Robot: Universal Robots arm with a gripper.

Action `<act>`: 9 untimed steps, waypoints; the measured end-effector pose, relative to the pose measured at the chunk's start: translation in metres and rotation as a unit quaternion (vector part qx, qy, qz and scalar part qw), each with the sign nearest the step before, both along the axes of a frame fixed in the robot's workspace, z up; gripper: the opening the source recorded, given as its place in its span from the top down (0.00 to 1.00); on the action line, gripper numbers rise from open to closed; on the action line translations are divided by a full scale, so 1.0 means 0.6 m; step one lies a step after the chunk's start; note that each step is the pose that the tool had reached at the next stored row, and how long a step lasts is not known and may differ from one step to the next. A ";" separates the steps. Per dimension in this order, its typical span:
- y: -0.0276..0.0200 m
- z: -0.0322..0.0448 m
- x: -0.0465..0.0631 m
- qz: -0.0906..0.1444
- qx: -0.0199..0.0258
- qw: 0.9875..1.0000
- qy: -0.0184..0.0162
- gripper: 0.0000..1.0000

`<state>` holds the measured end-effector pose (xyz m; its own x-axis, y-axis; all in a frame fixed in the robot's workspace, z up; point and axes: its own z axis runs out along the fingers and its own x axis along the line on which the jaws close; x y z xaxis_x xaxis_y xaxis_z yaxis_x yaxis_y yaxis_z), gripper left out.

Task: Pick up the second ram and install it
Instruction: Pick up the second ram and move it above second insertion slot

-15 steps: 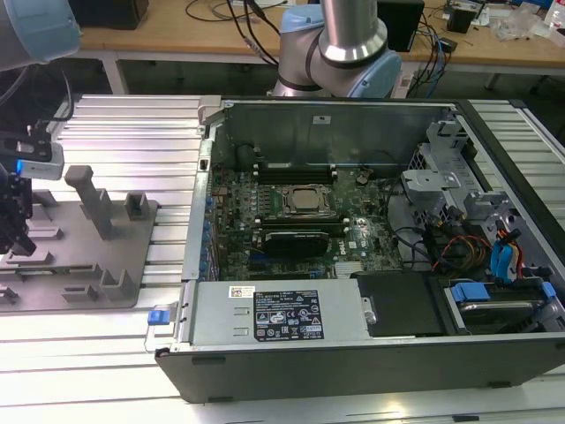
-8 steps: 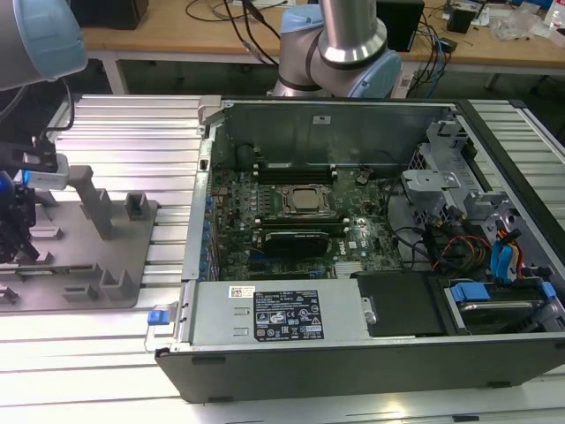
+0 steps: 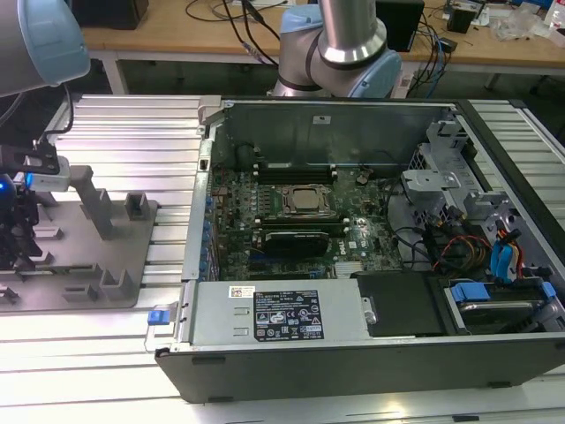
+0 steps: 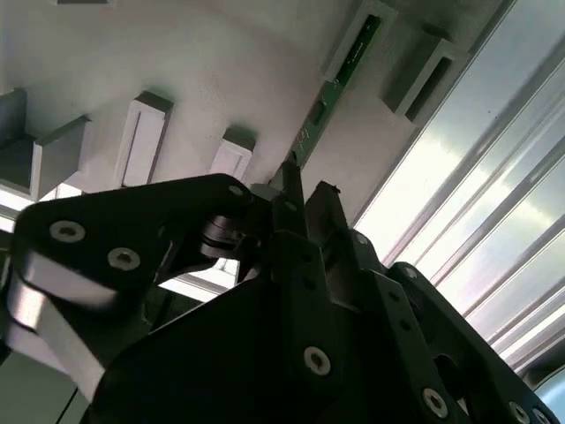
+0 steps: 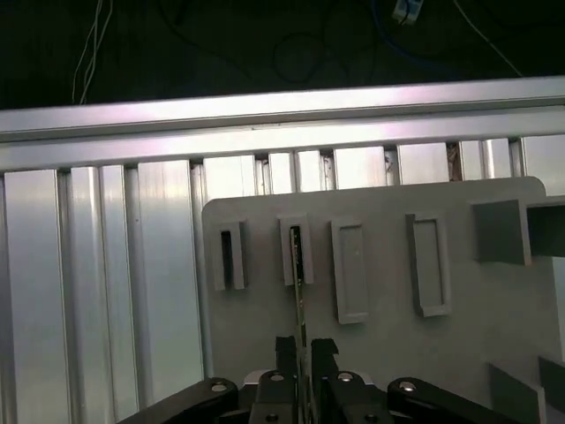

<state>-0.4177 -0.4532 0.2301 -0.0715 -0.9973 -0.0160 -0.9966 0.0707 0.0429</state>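
The second ram (image 5: 300, 291) is a thin greenish stick seen edge-on, its far end still seated in a slotted block of the grey fixture plate (image 5: 459, 353). My gripper (image 5: 304, 346) has its two black fingers pressed on either side of the stick's near end, shut on it. In the second wrist view the ram (image 4: 334, 84) runs from its holder down into the gripper (image 4: 309, 184). In the exterior view the gripper (image 3: 16, 234) hangs over the fixture plate (image 3: 97, 265) at the exterior view's left, far from the open computer case (image 3: 353, 344).
The case holds the motherboard with a silver-topped processor (image 3: 305, 201), memory slots (image 3: 296, 166) behind it and a black card (image 3: 296, 240) in front. Upright grey posts (image 3: 93, 199) stand on the fixture. Ribbed aluminium table (image 3: 132, 132) lies between fixture and case.
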 end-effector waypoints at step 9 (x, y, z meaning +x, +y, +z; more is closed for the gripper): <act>0.0042 -0.028 -0.004 0.051 -0.004 0.999 0.000 0.72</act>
